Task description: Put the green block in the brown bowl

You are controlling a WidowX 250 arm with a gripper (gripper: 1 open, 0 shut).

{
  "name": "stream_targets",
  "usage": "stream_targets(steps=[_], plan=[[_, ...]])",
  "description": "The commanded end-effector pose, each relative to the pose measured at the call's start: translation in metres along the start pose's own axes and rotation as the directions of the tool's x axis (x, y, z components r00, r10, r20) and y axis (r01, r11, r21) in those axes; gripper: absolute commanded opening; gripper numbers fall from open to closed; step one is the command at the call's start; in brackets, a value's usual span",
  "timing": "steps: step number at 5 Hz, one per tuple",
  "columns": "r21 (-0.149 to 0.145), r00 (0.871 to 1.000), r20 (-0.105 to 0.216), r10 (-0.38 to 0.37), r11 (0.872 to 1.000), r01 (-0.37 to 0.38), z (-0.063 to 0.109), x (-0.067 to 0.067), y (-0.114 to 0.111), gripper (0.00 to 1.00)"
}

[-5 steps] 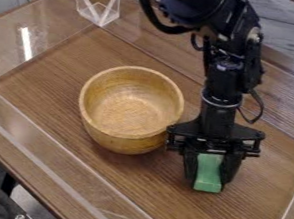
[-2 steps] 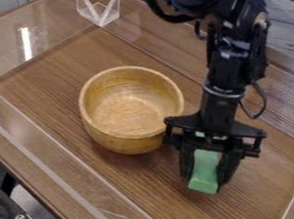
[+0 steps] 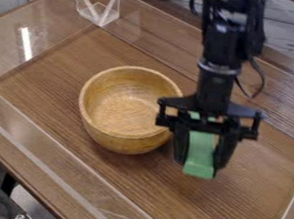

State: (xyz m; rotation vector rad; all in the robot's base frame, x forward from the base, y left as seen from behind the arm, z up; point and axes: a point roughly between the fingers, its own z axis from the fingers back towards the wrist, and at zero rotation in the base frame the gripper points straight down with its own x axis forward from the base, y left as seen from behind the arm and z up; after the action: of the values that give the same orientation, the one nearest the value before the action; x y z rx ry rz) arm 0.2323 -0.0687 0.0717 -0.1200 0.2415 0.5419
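The green block (image 3: 202,157) hangs level between the black fingers of my gripper (image 3: 206,149), which is shut on it. It is off the wooden table, just right of the brown bowl (image 3: 131,108). The bowl is round, light wood, and nothing lies inside it. My arm comes down from the top of the view, right of the bowl's rim.
A clear plastic stand (image 3: 96,7) sits at the back left. A clear low wall (image 3: 53,130) runs along the table's front left edge. Dark cables hang by the arm at the top.
The gripper has lifted the green block off the table and shifted it slightly left, closer to the bowl.
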Motion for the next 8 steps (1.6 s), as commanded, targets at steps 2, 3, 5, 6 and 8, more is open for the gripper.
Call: stream_targets(steps=[2,3,5,6,8], plan=[[-0.109,0.997,0.068,-0.025,0.994,0.032,0.071,0.007,0.048,0.00],[-0.152,0.995,0.093,-0.036,0.987,0.050,0.098,0.013,0.080,0.00],[-0.177,0.978,0.120,-0.172,0.965,0.192,0.105,0.008,0.084,0.00],[-0.176,0.962,0.119,-0.245,0.949,0.263,0.096,-0.001,0.076,0.00],[-0.180,0.929,0.133,-0.345,0.914,0.365,0.084,-0.006,0.061,0.00]])
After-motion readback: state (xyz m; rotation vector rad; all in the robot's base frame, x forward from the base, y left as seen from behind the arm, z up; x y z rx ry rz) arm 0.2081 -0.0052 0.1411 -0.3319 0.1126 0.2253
